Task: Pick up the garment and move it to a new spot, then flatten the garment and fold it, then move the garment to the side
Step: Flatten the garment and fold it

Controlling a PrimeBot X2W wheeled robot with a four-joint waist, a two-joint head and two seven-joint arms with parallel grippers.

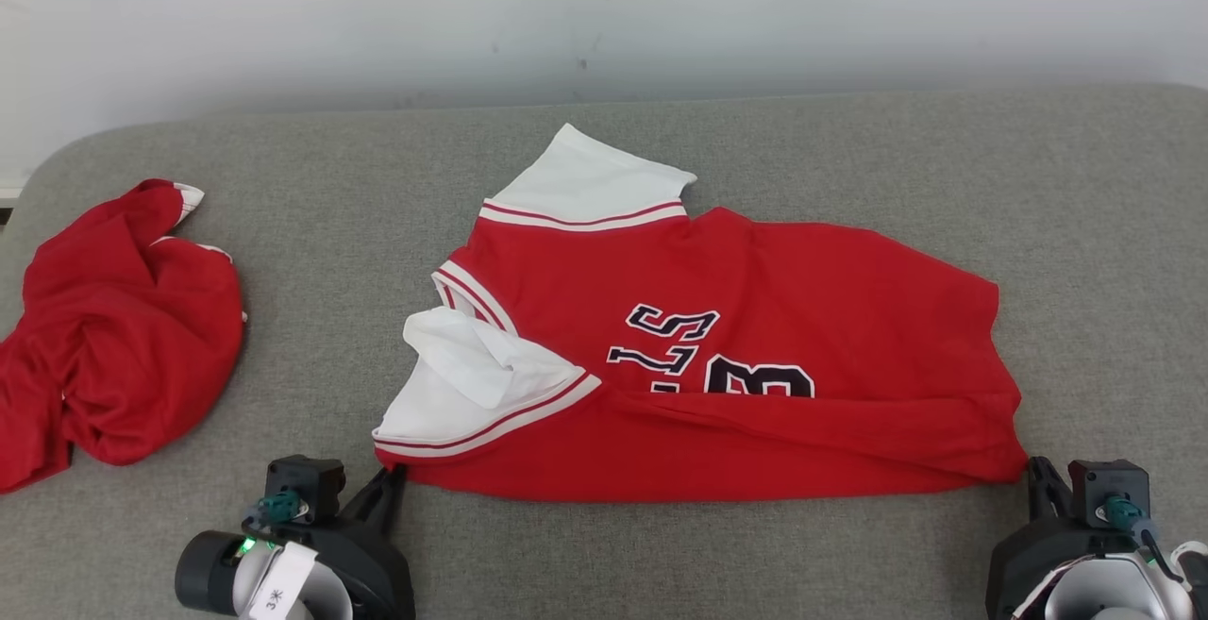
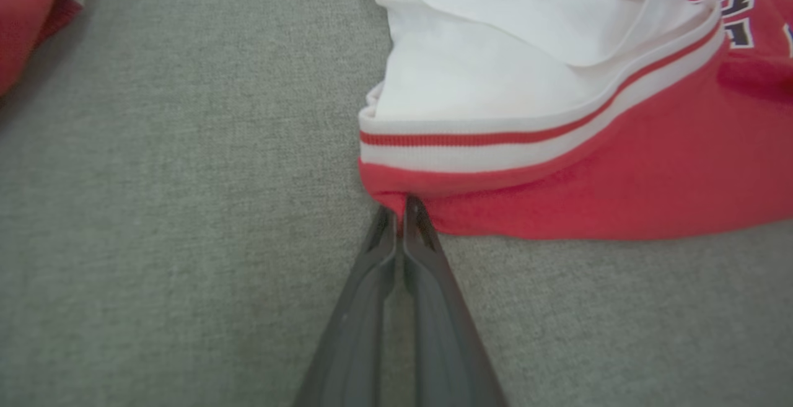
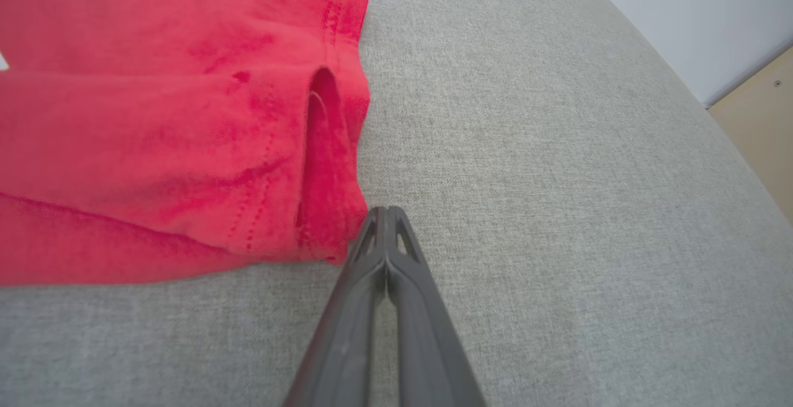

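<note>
— Nearest us, our left gripper point(image 1: 394, 474) lies low on the grey cushion point(image 1: 661, 554), fingers pointing forward; its tips are pinched on the near left corner of the garment point(image 1: 755, 318), just under the striped white sleeve point(image 1: 453, 403).
— And our right gripper point(image 1: 1036, 474)?
— Low too; fingers pressed together at the near right hem corner; we cannot tell whether any cloth is caught.
— Any writing?
— On our left wrist a white tag point(image 1: 283, 590) reads "3" with a star; the dark characters point(image 1: 675, 323) on the chest look like an S and an 8, half hidden by a fold.
— Room?
— The garment lies spread mid-cushion; bare cushion separates it from a red heap point(image 1: 113, 337) at far left; more lies open to the right and behind, up to the white wall point(image 1: 604, 16).
</note>
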